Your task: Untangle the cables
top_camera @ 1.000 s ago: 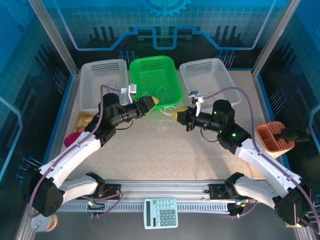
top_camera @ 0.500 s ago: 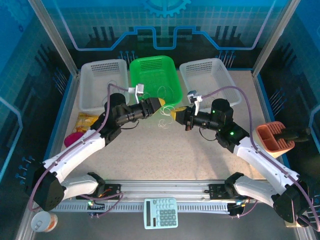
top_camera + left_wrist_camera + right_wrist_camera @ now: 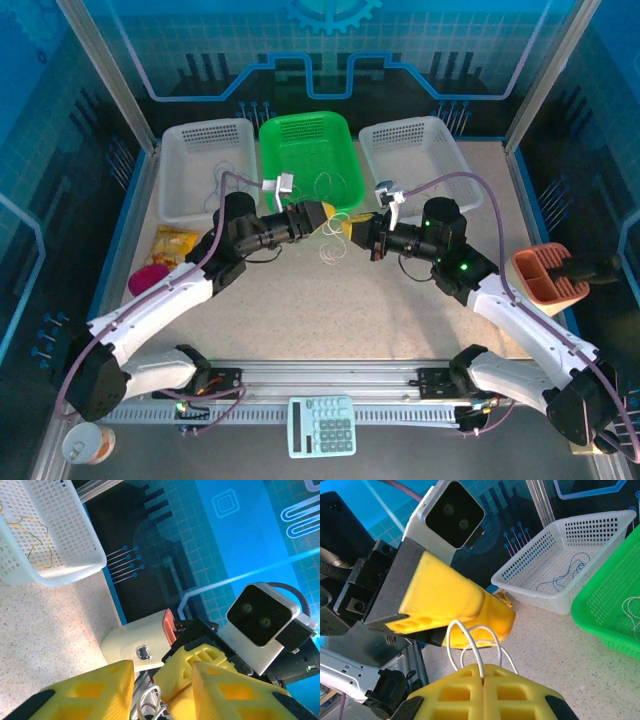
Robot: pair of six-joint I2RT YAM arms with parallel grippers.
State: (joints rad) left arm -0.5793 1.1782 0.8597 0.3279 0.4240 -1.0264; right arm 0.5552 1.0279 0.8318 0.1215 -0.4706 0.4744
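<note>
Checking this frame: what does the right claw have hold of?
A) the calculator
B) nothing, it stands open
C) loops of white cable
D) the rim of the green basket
C: in the right wrist view the right claw is shut, and loops of white cable rise straight out of its closed seam.
</note>
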